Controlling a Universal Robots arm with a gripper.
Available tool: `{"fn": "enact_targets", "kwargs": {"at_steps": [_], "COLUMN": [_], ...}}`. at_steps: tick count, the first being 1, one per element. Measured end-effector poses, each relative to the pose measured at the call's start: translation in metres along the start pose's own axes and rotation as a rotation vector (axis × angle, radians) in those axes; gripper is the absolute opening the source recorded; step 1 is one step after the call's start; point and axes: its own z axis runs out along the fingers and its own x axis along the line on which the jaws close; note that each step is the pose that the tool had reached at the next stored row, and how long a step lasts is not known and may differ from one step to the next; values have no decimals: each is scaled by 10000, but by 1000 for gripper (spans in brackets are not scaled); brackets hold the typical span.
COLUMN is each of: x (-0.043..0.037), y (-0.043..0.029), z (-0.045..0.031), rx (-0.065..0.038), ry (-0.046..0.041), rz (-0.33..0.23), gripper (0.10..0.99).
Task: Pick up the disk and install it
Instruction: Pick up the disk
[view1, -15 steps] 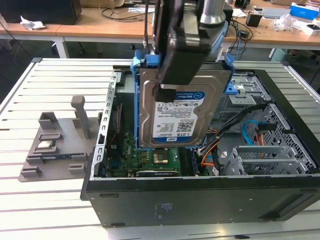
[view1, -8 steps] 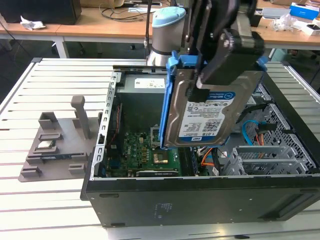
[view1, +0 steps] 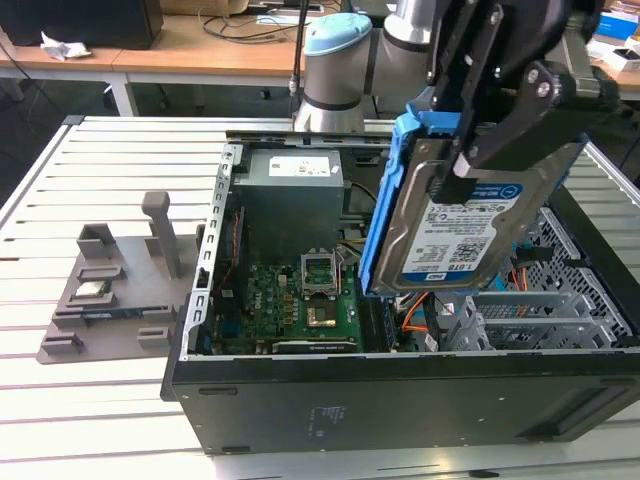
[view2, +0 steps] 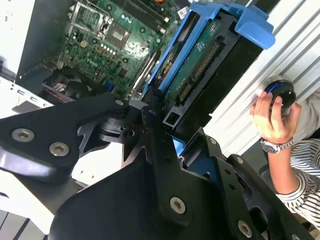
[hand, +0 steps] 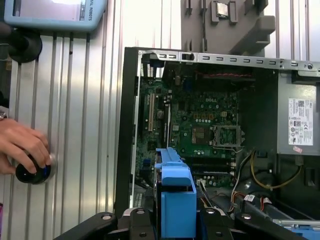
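The disk (view1: 462, 225), a silver drive with a blue-and-white label in a blue plastic carrier, hangs tilted above the open computer case (view1: 400, 400), over its side on the exterior view's right. My black gripper (view1: 462, 165) is shut on it from above, one finger crossing the label face. In the second wrist view the disk (view2: 200, 55) shows its circuit-board side and connector beyond the gripper (view2: 159, 117). In the first wrist view the disk (hand: 175, 192) is seen edge-on over the case, held between the jaws of the gripper (hand: 175, 225).
Inside the case lie a green motherboard (view1: 300, 295), a grey power supply (view1: 290, 200) and a grey metal drive cage (view1: 560, 300). A grey fixture (view1: 110, 290) holding a small silver chip sits at the exterior view's left. A person's hand (hand: 25, 147) rests on a black knob beside the case.
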Motion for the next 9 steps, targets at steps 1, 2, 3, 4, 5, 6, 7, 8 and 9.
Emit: {"fn": "enact_targets", "kwargs": {"at_steps": [1, 2, 3, 4, 5, 6, 7, 8, 9], "x": [2, 3, 3, 4, 4, 5, 6, 6, 8], "y": [-59, -106, -145, -167, -197, -224, -245, -282, -317], "z": [-4, -8, -11, -12, -15, -18, -19, -21, -24], "rx": [-1, -3, -3, -4, -4, -4, -4, -4, -4], "ry": [-1, 0, -1, -1, 0, 0, -1, -1, 0], "rz": [0, -1, 0, 0, 0, -1, 0, -1, 0], "gripper": [365, 365, 365, 365, 365, 365, 365, 365, 365]}}
